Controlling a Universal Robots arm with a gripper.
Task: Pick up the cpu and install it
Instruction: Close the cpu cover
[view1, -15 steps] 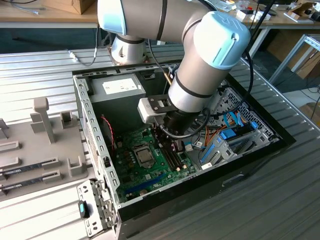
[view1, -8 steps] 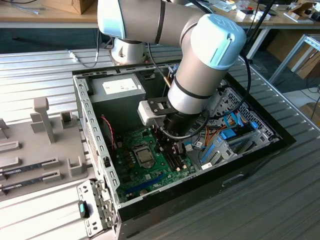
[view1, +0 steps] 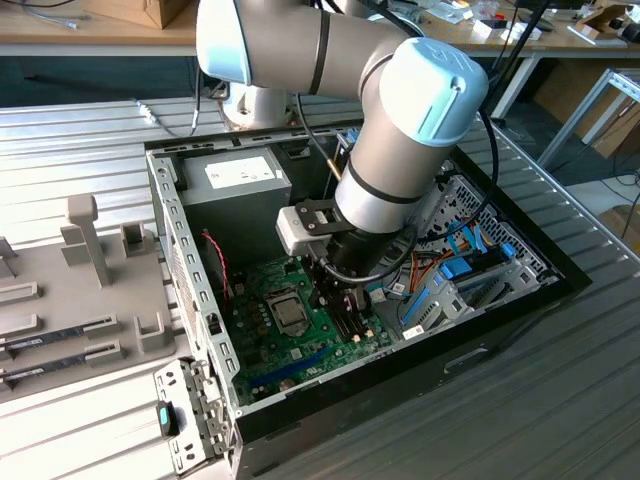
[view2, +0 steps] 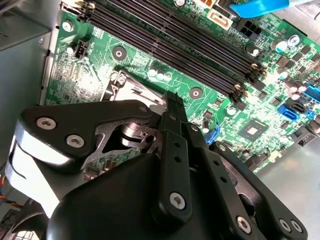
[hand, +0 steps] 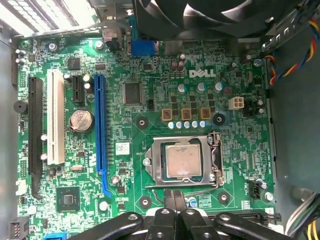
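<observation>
Looking down at a metal counter (view1: 560, 400), we see an open black computer case (view1: 520, 310) lying on its side, and a grey robot arm (view1: 400, 130) reaching down into it. Beside the case, toward the exterior view's left, sits a grey parts holder (view1: 90, 290) with upright posts and slots. Inside the case, a grey box with a white label (view1: 235, 180) fills the far corner, and a green motherboard (view1: 300, 330) covers the floor.

In the first wrist view we see the board's long expansion slots, one blue slot (hand: 99, 125) among them, and a round coin battery (hand: 80, 120). The socket frame (hand: 184, 160) lies near the board's middle, and the cpu (hand: 183, 161), a small square chip with a silver-grey top, sits flat inside it.

The end effector (hand: 171, 204) hovers just beside the socket, above the board; its black fingers (view2: 175, 130) are pressed together and hold nothing.
</observation>
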